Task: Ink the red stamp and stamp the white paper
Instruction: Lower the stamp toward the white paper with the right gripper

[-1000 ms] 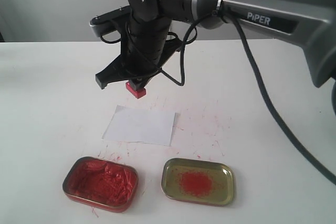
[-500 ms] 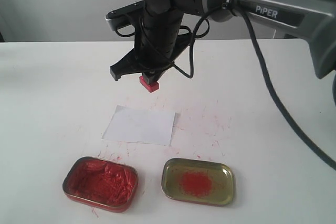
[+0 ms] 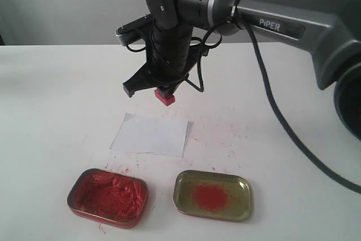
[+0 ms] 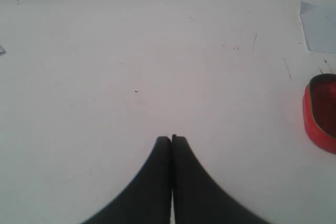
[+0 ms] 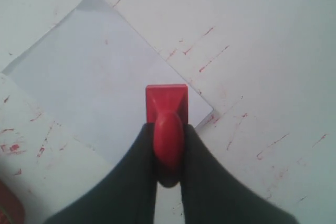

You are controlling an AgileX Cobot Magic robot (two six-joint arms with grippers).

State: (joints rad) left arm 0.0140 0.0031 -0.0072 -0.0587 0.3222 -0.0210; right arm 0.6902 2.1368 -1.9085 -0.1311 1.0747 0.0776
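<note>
My right gripper (image 3: 164,90) is shut on the knob of the red stamp (image 3: 164,97), which hangs in the air just beyond the far edge of the white paper (image 3: 150,134). In the right wrist view the red stamp (image 5: 166,104) sticks out between the black fingers (image 5: 137,171), over a corner of the white paper (image 5: 94,72). The paper lies flat and shows no stamp mark. My left gripper (image 4: 171,139) is shut on nothing, low over bare tabletop, and does not show in the exterior view.
A red oblong tin of lumpy red paste (image 3: 108,197) sits at the front left, its rim also showing as the red tin (image 4: 319,113). A gold tin with a red smear (image 3: 213,195) sits at the front right. The white tabletop (image 3: 51,111) carries red specks around the paper.
My right arm has carried the red stamp to the right and a little lower, closer to the paper's far edge. The paper and both tins have not moved.
</note>
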